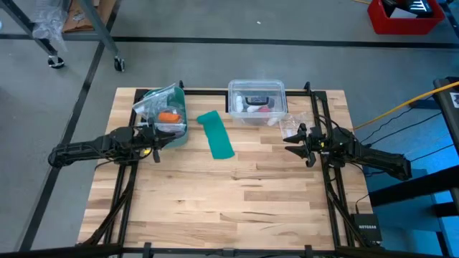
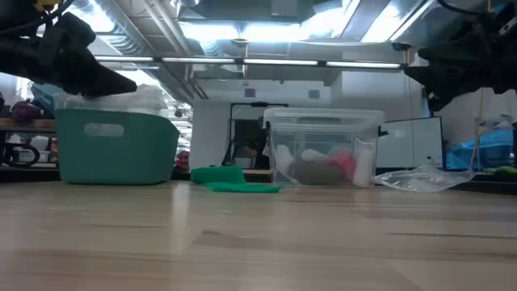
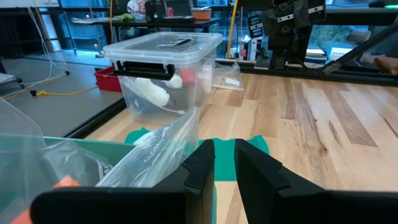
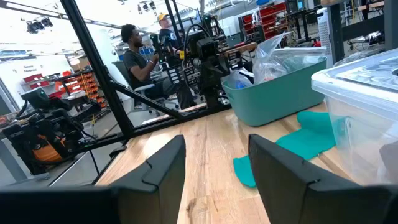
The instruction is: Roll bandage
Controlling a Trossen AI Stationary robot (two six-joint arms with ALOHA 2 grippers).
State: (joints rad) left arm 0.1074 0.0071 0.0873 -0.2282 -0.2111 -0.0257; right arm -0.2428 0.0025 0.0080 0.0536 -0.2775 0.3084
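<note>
The bandage (image 1: 215, 134) is a teal-green strip lying partly unrolled on the wooden table, between the teal bin (image 1: 166, 122) and the clear lidded box (image 1: 257, 100). It also shows in the low view as the bandage (image 2: 234, 179). My left gripper (image 1: 156, 145) hovers beside the bin's near side, to the left of the bandage. Its fingers (image 3: 205, 171) stand a narrow gap apart with nothing between them. My right gripper (image 1: 292, 143) hovers to the right of the bandage (image 4: 308, 140), fingers partly open and holding nothing.
The teal bin holds clear plastic bags and an orange item (image 1: 168, 115). The clear box (image 2: 323, 153) holds white and pink things. A crumpled clear bag (image 1: 290, 125) lies by my right gripper. Bare tabletop (image 1: 229, 201) spreads toward the near edge. People sit beyond the table (image 4: 134, 56).
</note>
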